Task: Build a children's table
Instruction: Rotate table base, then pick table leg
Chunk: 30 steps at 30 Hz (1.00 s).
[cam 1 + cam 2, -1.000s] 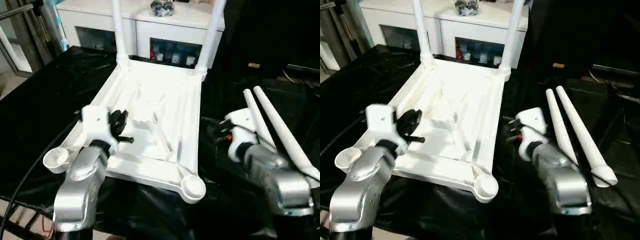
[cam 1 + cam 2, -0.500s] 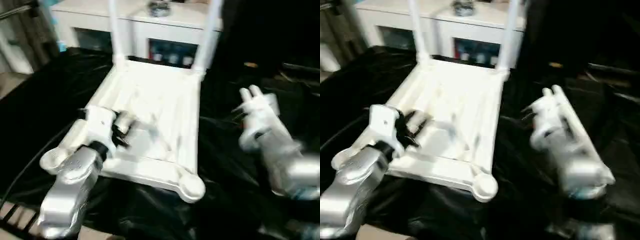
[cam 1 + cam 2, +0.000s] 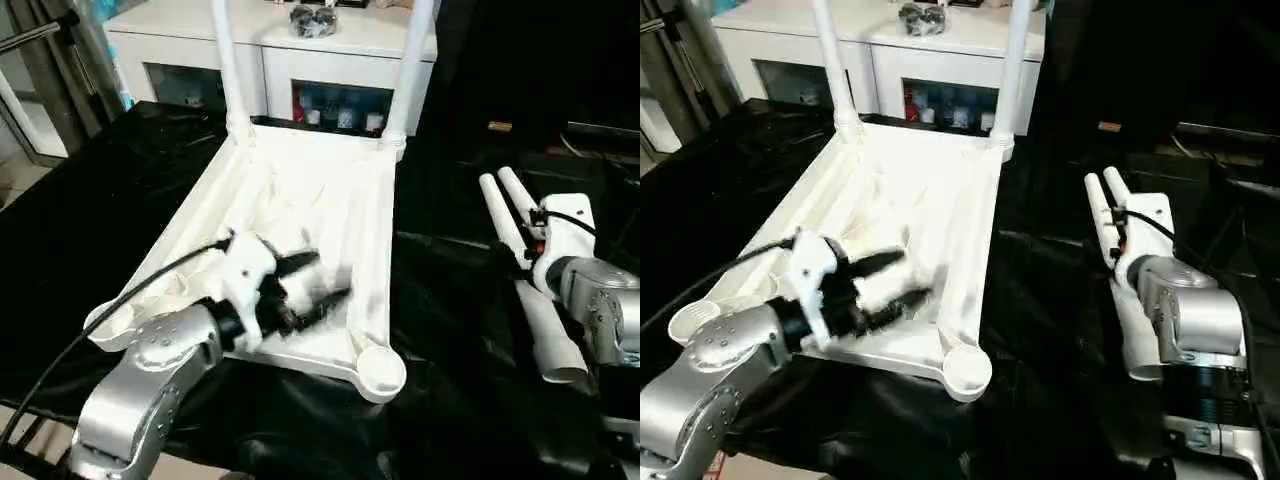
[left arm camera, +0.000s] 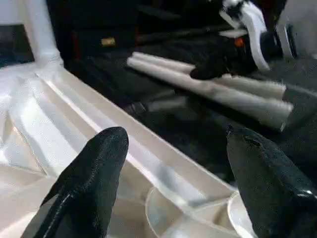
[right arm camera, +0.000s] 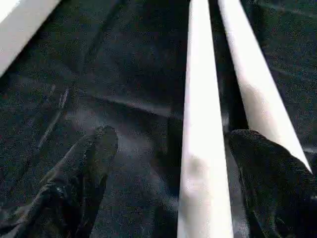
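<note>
Loose legs (image 3: 520, 262) on bench (image 3: 450, 300): light, stiff, smooth, probably slippery; grasp mid-shaft. Right gripper (image 5: 171, 148) open astride near leg. Left gripper (image 4: 173, 163) open, empty, over tabletop (image 3: 300, 190).

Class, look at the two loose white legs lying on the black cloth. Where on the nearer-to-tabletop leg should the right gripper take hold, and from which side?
Grip the inner leg across its round shaft, coming from above. It lies flat on the black cloth, with the second leg close alongside, so the right gripper, open and already straddling it, probably has little room for a sideways approach.
</note>
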{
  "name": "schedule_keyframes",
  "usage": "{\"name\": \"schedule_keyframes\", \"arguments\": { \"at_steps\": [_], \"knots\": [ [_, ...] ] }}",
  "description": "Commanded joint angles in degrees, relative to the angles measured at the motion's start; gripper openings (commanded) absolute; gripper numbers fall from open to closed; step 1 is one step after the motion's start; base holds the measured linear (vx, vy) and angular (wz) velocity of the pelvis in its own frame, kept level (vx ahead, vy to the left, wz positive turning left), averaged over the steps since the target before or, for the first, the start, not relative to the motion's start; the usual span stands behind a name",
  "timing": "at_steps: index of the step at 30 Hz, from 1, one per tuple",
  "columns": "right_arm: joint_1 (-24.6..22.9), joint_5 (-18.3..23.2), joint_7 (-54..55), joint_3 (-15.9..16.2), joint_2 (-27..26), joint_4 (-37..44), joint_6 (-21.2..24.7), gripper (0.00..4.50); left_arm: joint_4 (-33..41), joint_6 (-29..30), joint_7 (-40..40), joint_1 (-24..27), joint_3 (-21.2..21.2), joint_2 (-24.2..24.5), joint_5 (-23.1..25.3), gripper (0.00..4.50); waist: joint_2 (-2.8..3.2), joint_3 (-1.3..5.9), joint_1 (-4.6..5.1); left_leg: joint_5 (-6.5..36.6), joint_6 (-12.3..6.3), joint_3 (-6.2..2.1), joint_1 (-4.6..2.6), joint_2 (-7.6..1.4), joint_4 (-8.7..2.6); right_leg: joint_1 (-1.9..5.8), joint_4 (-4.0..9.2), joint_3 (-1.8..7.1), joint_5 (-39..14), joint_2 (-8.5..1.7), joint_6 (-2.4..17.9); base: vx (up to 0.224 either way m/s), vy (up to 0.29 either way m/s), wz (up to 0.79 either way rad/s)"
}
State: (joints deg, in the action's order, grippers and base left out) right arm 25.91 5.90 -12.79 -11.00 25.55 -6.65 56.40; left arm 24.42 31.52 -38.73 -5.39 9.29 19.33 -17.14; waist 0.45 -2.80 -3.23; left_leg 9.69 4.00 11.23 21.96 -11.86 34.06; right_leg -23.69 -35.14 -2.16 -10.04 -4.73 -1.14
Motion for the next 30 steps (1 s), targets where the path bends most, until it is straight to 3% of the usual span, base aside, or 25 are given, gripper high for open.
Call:
{"name": "schedule_keyframes", "arguments": {
  "at_steps": [1, 3, 4, 7, 11, 12, 13, 15, 17, 24, 25, 27, 29, 30],
  "knots": [
    [1.13, -0.86, 0.03, 0.82, 1.03, -0.25, 2.73, 4.40, 0.78, 0.51, 0.06, 0.34, 1.20, 0.22, 0.71, 3.94, -0.65, 3.50, -0.07, 13.40, 1.86, -0.35, -1.15, -0.37, -3.61, 2.24, 4.63, 1.47, -16.06, -1.41, 7.17, 0.000, 0.000, 0.00],
    [1.33, -0.74, -0.30, 0.62, 1.40, -1.29, 3.31, 4.43, 0.91, 0.96, -0.42, 0.28, 1.75, 0.31, 0.66, 4.12, -0.62, 3.55, -0.24, 13.08, 1.88, -0.38, -1.15, -0.38, -3.59, 2.28, 4.54, 1.49, -16.15, -1.49, 7.24, 0.000, 0.000, 0.00],
    [1.62, -0.62, -0.34, 0.46, 1.53, -1.99, 4.21, 4.43, 0.98, 1.42, -0.63, 0.18, 1.88, 0.36, 0.44, 4.12, -0.27, 3.51, -0.28, 13.19, 1.98, -0.38, -1.21, -0.37, -3.58, 2.21, 4.54, 1.51, -16.24, -1.47, 7.27, 0.000, 0.000, 0.00],
    [2.22, -0.72, -0.09, 0.51, 2.05, -3.54, 7.39, 4.43, 1.22, 1.91, -1.19, 0.04, 2.33, 0.64, 0.12, 4.12, -0.60, 3.61, -0.27, 12.73, 2.02, -0.34, -1.17, -0.29, -3.51, 2.33, 4.51, 1.48, -15.28, -1.40, 7.60, 0.000, 0.000, 0.00],
    [2.35, -0.11, -0.65, 1.12, 2.72, -3.82, 9.66, 4.43, 1.49, 1.95, -1.19, -0.03, 2.58, 1.73, -0.43, 4.12, -0.46, 3.63, -0.44, 12.35, 1.96, -0.41, -1.11, -0.29, -3.50, 2.45, 4.41, 1.46, -14.72, -1.48, 7.87, 0.000, 0.000, 0.00],
    [2.18, 0.03, -1.42, 2.42, 3.58, -3.87, 12.13, 4.43, 1.68, 1.96, -1.16, 0.09, 2.59, 2.22, -0.56, 4.12, -0.55, 3.60, -0.47, 12.34, 1.99, -0.42, -1.10, -0.29, -3.51, 2.50, 4.37, 1.43, -14.93, -1.47, 7.90, 0.000, 0.000, 0.00],
    [2.32, 0.15, -1.37, 2.36, 3.48, -4.16, 13.26, 4.43, 1.76, 1.94, -1.33, 0.16, 2.64, 2.57, -0.47, 4.12, -0.06, 3.58, -0.51, 12.42, 2.10, -0.51, -1.12, -0.27, -3.57, 2.51, 4.31, 1.44, -14.94, -1.46, 7.96, 0.000, 0.000, 0.00],
    [2.39, 0.18, -1.54, 2.84, 3.66, -4.36, 14.66, 4.43, 1.88, 2.05, -1.50, 0.21, 2.60, 2.83, -0.43, 4.12, -0.32, 3.58, -0.44, 12.81, 2.20, -0.43, -1.13, -0.25, -3.53, 2.47, 4.47, 1.44, -15.29, -1.47, 7.93, 0.000, 0.000, 0.00],
    [2.27, 0.05, -1.38, 3.66, 3.94, -4.11, 17.40, 4.43, 2.14, 2.48, -2.13, 0.15, 2.51, 3.28, -0.77, 4.12, -0.01, 3.56, -0.44, 13.20, 2.45, -0.46, -1.22, -0.27, -3.52, 2.39, 4.53, 1.45, -15.96, -1.52, 8.05, 0.000, 0.000, 0.00],
    [1.42, 1.08, -1.49, 3.28, 4.37, -1.56, 23.35, 4.43, 1.67, 2.46, -3.37, -0.77, 3.23, 4.45, -1.09, 4.12, 0.08, 3.60, -0.53, 13.64, 2.84, -0.53, -1.32, -0.26, -3.56, 2.38, 4.52, 1.46, -16.28, -1.43, 7.87, 0.000, 0.000, 0.00],
    [1.10, 1.40, -1.88, 3.19, 4.49, -1.18, 24.33, 4.43, 1.68, 2.53, -3.67, -1.02, 3.40, 4.69, -1.41, 4.12, 0.43, 3.60, -0.54, 13.59, 2.90, -0.57, -1.34, -0.27, -3.57, 2.35, 4.47, 1.47, -16.14, -1.45, 7.89, 0.000, 0.000, 0.00],
    [-0.09, 2.47, -3.06, 2.92, 4.50, -0.14, 26.52, 4.43, 2.06, 2.94, -4.71, -1.38, 3.63, 5.31, -2.18, 4.12, 0.24, 3.55, -0.55, 14.16, 2.84, -0.50, -1.34, -0.23, -3.59, 2.31, 4.62, 1.52, -16.83, -1.41, 7.72, 0.000, 0.000, 0.00],
    [-0.71, 2.77, -3.44, 3.01, 4.59, -0.11, 27.10, 4.43, 2.17, 3.21, -5.41, -1.65, 3.79, 5.53, -2.51, 4.12, 0.77, 3.64, -0.56, 14.12, 3.07, -0.60, -1.32, -0.22, -3.56, 2.36, 4.59, 1.49, -16.91, -1.51, 7.73, 0.000, 0.000, 0.00],
    [-1.12, 2.79, -3.53, 3.11, 4.65, -0.20, 27.08, 4.25, 2.18, 3.24, -5.71, -1.76, 3.81, 5.67, -2.61, 4.19, 0.61, 3.61, -0.55, 14.51, 3.06, -0.54, -1.38, -0.23, -3.56, 2.27, 4.77, 1.49, -17.56, -1.51, 7.67, 0.000, 0.000, 0.00]
  ]
}}
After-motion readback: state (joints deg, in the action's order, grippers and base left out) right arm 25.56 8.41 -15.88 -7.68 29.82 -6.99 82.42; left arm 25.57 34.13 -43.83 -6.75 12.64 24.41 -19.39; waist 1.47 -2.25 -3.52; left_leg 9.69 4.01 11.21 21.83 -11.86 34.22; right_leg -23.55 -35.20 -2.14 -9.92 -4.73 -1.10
